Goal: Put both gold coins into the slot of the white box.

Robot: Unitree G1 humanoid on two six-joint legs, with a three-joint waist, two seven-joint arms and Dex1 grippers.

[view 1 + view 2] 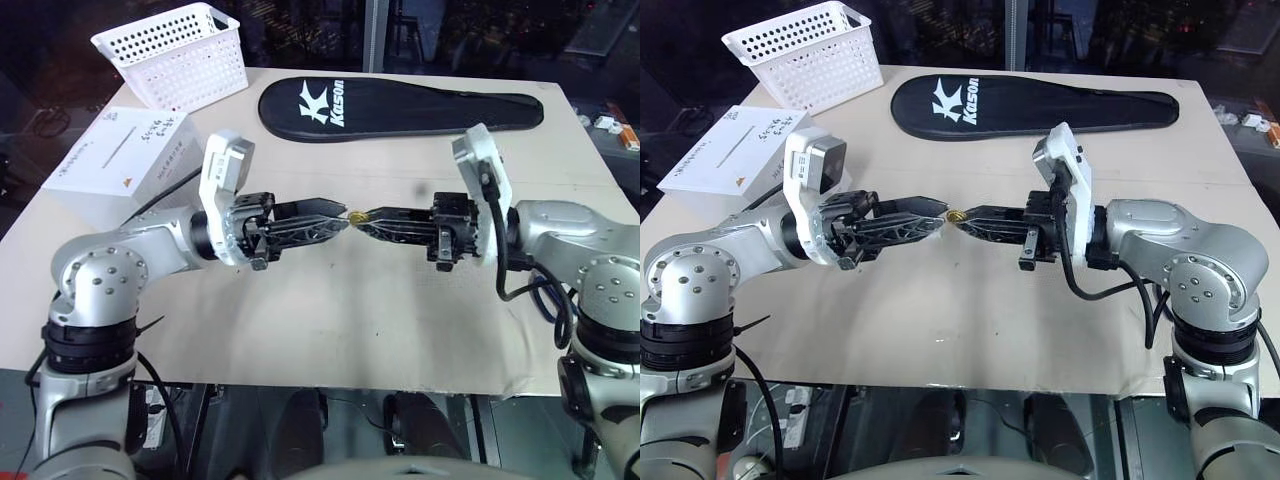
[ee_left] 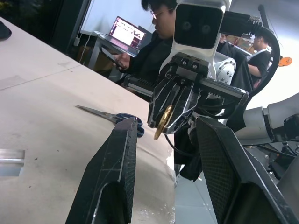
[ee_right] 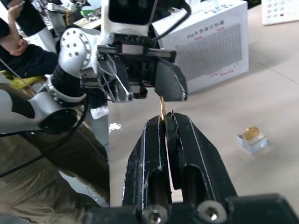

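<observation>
So the right gripper [image 1: 962,217] is clamped tight on one gold coin [image 3: 162,107], pinching it by its lower edge so most of the disc sticks up past the fingertips; the left gripper [image 1: 940,212] is facing it tip to tip with its jaws parted around the free part of that coin, not closed on it as far as I can see; looks like a handoff mid-air over the table [image 1: 330,310].

Handling-wise: the coin is tiny, stiff, thin and shiny, so I'd guess light and slippery; nothing fragile about it, the worry is it squirting out or twisting between hard black fingers; best bet for the left side is to pinch the flat faces on the exposed half, well clear of the right fingertips, and only then let the right one ease off.

Further out: the second coin [image 3: 252,132] sits in a small clear holder [image 3: 252,142] on the table; the white box [image 1: 122,155] is off to the robot's left with its slot [image 1: 117,149] on top, well apart from the grippers; beyond it a white basket [image 1: 175,52], and a black racket cover [image 1: 395,107] at the far side.
</observation>
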